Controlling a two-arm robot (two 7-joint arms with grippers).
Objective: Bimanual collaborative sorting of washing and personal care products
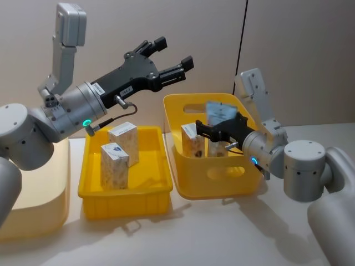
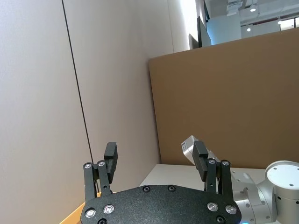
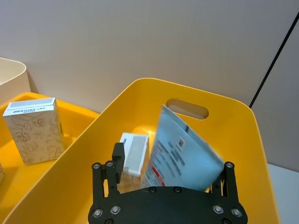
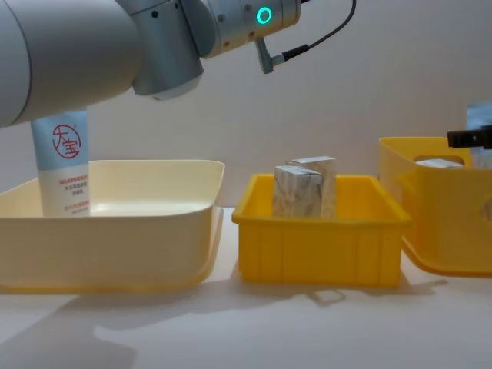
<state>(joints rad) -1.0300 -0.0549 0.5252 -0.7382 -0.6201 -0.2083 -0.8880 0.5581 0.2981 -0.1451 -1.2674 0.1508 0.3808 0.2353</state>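
Two marbled cartons (image 1: 123, 139) (image 1: 113, 164) stand upright in the shallow yellow bin (image 1: 125, 202). A third carton (image 1: 193, 142) stands in the tall yellow bin (image 1: 213, 173). My right gripper (image 1: 219, 124) reaches into that tall bin, open, with a blurred, tilted pale-blue tube (image 3: 184, 154) between its spread fingers (image 3: 118, 157) beside the carton (image 3: 133, 150). My left gripper (image 1: 175, 51) hangs open and empty high above the gap between the two bins. A white and blue tube with a round red logo (image 4: 61, 163) stands in the cream tray (image 4: 154, 231).
The cream tray (image 1: 33, 216) sits at the far left, next to the shallow bin. The tall bin has handle slots in its walls (image 3: 187, 108). A beige wall and a brown board (image 2: 233, 102) rise behind the table. Bare tabletop (image 1: 194, 233) lies in front of the bins.
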